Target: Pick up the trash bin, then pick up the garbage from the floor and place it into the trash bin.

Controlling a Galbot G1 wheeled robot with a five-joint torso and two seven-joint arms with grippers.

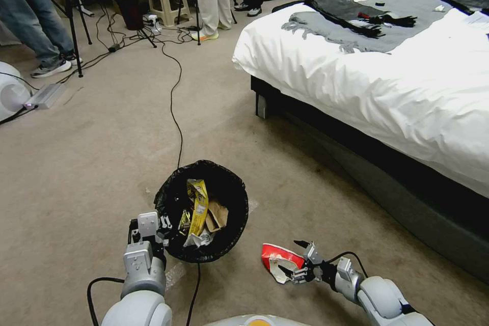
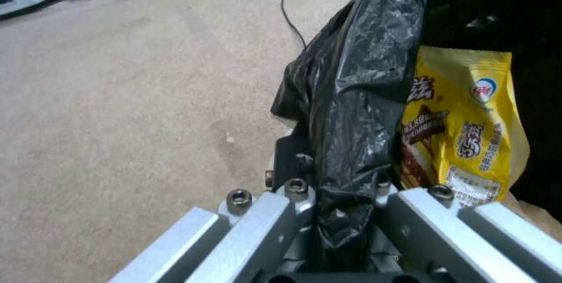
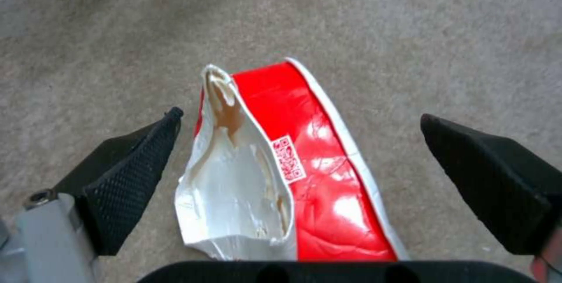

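At the left of the head view, the left tool (image 1: 162,228) is clamped on the near-left rim of the trash bin (image 1: 168,198), its fingers pinching the crinkly black liner. The left wrist view shows that liner (image 2: 351,111) squeezed between the tool's metal fingers (image 2: 275,217). The bin is over the beige carpet (image 1: 91,163), a black cable (image 1: 175,112) running under it from the far room. Inside lie a yellow snack wrapper (image 1: 197,206), crumpled brown paper (image 1: 218,214) and a bit of white tissue (image 1: 202,238).

To the right of the bin, the flattened red carton (image 1: 277,261) lies on the carpet, its torn white inside facing up. The right tool (image 1: 301,261) sits low at the carton's right end with its 2 black fingers spread wide; in the right wrist view the carton (image 3: 316,173) lies between the pads (image 3: 131,177), neither touching it.

Farther right stands a bed (image 1: 407,91) with a white duvet.
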